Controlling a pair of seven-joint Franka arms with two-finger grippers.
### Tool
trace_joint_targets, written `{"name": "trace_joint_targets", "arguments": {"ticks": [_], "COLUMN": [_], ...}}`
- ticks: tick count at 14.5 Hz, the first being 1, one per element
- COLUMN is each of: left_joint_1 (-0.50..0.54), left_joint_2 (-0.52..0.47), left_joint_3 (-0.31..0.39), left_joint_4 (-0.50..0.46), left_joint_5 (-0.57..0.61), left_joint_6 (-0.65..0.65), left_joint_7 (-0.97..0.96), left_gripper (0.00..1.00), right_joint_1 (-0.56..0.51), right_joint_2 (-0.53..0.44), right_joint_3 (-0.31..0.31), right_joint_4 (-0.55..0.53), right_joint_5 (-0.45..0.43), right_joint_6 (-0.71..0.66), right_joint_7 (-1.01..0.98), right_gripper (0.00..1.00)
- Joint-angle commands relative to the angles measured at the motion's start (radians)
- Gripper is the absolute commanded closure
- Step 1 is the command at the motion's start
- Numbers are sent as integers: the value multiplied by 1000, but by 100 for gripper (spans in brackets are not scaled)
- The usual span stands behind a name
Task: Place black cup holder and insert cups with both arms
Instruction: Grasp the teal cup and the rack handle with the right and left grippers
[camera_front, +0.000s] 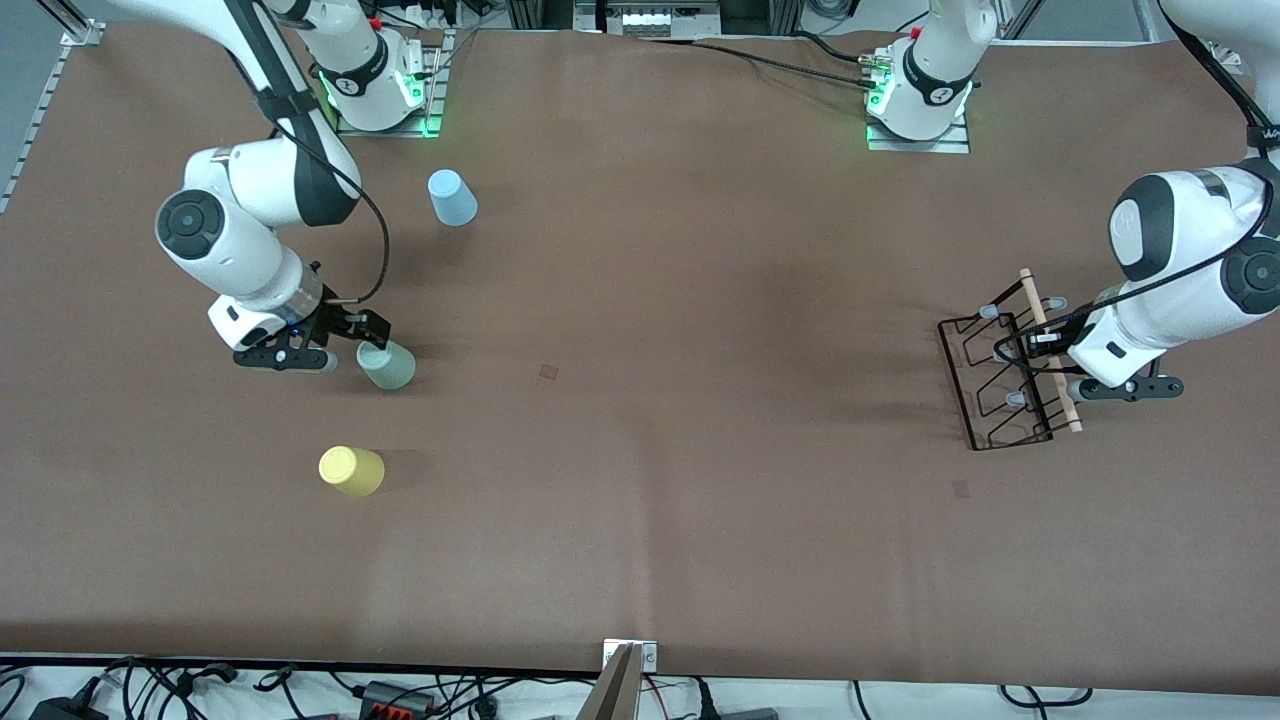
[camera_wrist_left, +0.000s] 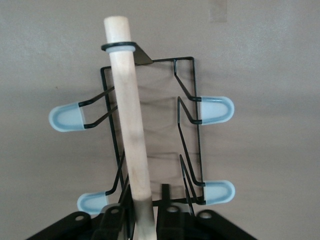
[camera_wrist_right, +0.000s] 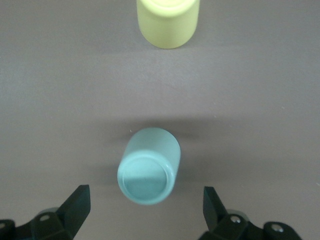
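Black cup holder (camera_front: 1000, 380) stands on the brown table (camera_front: 660, 300) at the left arm's end, wooden rod handle (camera_wrist_left: 129, 125) on top, pale-tipped pegs (camera_wrist_left: 215, 109) projecting to both sides. Left gripper (camera_front: 1052, 352) is at the handle; in the left wrist view the rod runs down between the fingers, which sit close against it, apparently clamped. Right gripper (camera_front: 345, 345) is well above the pale green cup (camera_front: 387, 364), fingers (camera_wrist_right: 75, 207) spread wide, no contact visible; cup upside down on the table. Yellow cup (camera_front: 351, 470) rests nearer the front camera than the green one, well apart from it. Light blue cup (camera_front: 452, 197) stands farther from the camera, near the right arm's base.
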Motion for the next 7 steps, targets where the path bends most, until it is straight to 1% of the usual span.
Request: {"name": "trace_joint_targets", "arguments": {"ticks": [1, 5, 6, 7], "left_joint_1": [5, 5, 5, 1], "left_joint_2": [-36, -54, -59, -59], "left_joint_3": [-2, -4, -10, -13], "left_joint_4": [-18, -3, 14, 58], "left_joint_5": [2, 2, 2, 3], "left_joint_6": [-12, -15, -38, -90], "left_joint_7": [22, 20, 20, 22], "left_gripper": [98, 99, 99, 99], "right_joint_1": [15, 19, 19, 19], "right_joint_2": [37, 57, 57, 57], "right_joint_3": [-3, -3, -3, -3], "right_joint_4": [-15, -28, -40, -46], "right_joint_5": [12, 12, 12, 12], "right_joint_6": [71, 73, 73, 76], "right_joint_7": [56, 60, 60, 60], "right_gripper": [0, 0, 0, 0]}}
